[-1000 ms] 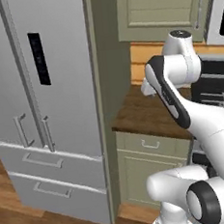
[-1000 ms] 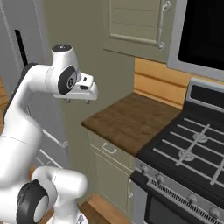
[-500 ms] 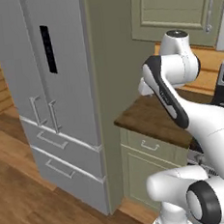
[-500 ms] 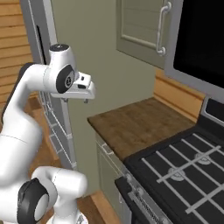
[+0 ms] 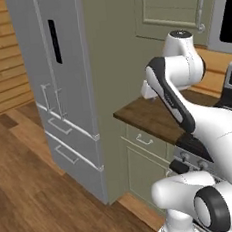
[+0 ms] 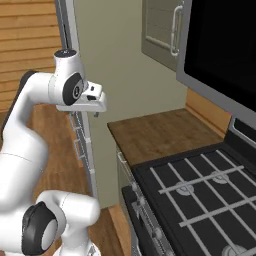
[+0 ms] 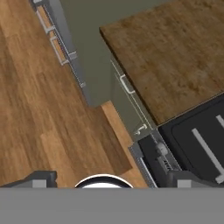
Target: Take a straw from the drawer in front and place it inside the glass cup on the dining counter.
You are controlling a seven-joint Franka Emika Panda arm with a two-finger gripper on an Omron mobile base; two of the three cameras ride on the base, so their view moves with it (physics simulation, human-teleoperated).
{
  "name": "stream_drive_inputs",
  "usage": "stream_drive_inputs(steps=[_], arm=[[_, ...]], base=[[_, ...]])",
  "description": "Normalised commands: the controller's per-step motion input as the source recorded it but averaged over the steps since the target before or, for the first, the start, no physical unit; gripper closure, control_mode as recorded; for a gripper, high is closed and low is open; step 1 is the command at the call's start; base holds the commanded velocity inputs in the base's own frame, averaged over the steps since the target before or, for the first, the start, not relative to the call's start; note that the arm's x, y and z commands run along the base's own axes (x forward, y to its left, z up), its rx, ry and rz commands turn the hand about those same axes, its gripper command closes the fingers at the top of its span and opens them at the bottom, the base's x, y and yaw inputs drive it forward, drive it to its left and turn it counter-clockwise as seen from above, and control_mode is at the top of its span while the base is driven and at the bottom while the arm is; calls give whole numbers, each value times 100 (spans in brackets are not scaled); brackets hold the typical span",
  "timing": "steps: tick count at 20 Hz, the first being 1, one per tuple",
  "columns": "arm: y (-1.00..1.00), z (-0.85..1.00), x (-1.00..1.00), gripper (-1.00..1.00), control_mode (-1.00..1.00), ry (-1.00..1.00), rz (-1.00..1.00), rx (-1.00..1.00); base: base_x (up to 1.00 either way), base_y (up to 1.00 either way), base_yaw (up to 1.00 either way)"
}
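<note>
Drawer (image 5: 151, 140): sage-green, flat-fronted, with a small silver handle; it sat shut directly under the brown wood countertop (image 6: 160, 133), between the fridge side panel and the stove. From the hand view it appeared as a narrow strip with its handle along the countertop's edge (image 7: 127, 84).
Drawer contents: could not be told, as the front was closed flush.
Gripper (image 6: 96, 112): hung in the air above and in front of the countertop's corner, pointing down, touching nothing; in the left base view it showed partly behind the arm's forearm (image 5: 146, 90).
Fingers: spread wide, the two dark tips (image 7: 40, 177) standing at opposite sides of the hand view with nothing between them.
Cabinet door (image 5: 142, 172): green, panelled, just below the drawer, closed.
Stove (image 6: 199, 191): black with grey grates, touching the countertop's right end; its knobs ran along the front edge.
Fridge (image 5: 59, 88): tall, grey, with two doors and two lower drawers, standing to the left of the countertop behind a green side panel.
Upper cabinet (image 5: 173, 5): green, with a long silver handle, mounted above the countertop.
Microwave (image 6: 224, 46): dark-fronted, above the stove.
Floor (image 5: 26, 198): brown wood planks, running in front of the fridge and cabinets.
</note>
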Motion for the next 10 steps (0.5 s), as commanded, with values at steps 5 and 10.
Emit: stream_drive_inputs(steps=[5, 10], arm=[[0, 0, 0, -100, 100, 0, 0, 0], [-5, 0, 15, -100, -100, 3, 1, 0]], base=[[25, -84, 19], [59, -40, 6]])
